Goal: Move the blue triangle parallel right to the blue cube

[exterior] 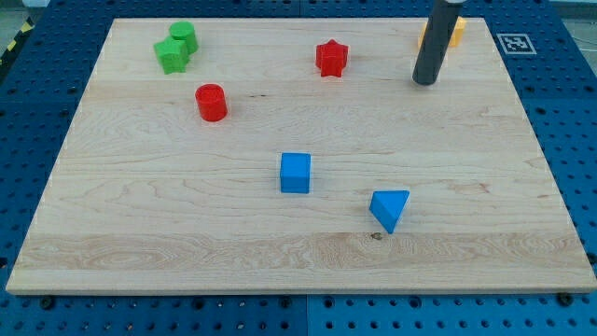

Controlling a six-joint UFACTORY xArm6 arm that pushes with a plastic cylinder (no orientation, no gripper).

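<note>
The blue triangle (390,209) lies on the wooden board (140,215) right of centre, toward the view's bottom. The blue cube (295,173) sits to its left and slightly higher in the view, about two block-widths apart. My tip (425,81) is at the view's upper right, well above the blue triangle and far from both blue blocks, touching neither.
A red star (331,58) lies at top centre and a red cylinder (212,102) at upper left. Two green blocks (176,47) sit together at top left. An orange block (453,31) is partly hidden behind the rod at top right.
</note>
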